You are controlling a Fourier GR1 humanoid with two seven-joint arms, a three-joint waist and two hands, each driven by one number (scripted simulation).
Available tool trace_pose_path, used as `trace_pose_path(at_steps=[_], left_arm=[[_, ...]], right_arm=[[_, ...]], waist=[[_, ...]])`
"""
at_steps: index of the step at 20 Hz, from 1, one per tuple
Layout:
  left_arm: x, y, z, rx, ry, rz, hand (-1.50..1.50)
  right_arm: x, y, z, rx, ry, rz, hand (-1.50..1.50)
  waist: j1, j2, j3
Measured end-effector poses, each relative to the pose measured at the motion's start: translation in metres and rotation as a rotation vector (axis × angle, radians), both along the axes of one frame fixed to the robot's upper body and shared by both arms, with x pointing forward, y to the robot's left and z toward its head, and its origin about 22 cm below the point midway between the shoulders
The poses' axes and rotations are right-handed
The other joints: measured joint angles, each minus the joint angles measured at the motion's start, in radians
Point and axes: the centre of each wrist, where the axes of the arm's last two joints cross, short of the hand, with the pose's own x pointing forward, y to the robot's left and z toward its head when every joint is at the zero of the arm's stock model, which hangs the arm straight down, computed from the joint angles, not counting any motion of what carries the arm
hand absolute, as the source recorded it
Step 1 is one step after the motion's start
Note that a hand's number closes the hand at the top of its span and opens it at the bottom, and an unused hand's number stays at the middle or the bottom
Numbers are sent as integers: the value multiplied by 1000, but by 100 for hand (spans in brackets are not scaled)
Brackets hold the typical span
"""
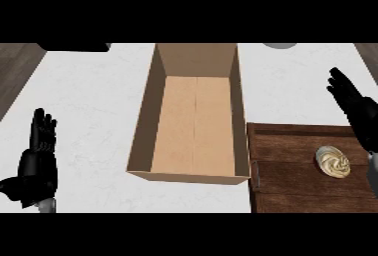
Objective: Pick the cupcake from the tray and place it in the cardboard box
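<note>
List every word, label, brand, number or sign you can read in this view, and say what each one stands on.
None: no readable text shows anywhere in the head view.
Cardboard box: plain brown walls and floor, no print or label.
Wooden tray: bare wood grain only.
Cupcake: swirled top, no marking.
Counter: faint marbling, no writing.
Left hand and right hand: plain black, no marks.
</note>
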Motion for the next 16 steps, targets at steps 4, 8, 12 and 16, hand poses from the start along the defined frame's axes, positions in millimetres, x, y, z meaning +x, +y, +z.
trace_pose_path(at_steps=[4,8,12,16], left_arm=[[2,-7,7,41,29,-132,0],[4,-16,12,70,57,-278,0],[5,-24,19,79,79,-400,0],[12,-35,25,80,109,-494,0]], right_arm=[[-7,5,-17,46,3,-204,-150],[-18,-12,-27,2,-50,-444,-150],[-48,-31,-67,-318,61,-601,-150],[-73,-31,-88,-582,83,-660,-150]], waist=[[-56,3,-17],[-142,-8,-24],[-155,10,-32],[-141,7,-39]])
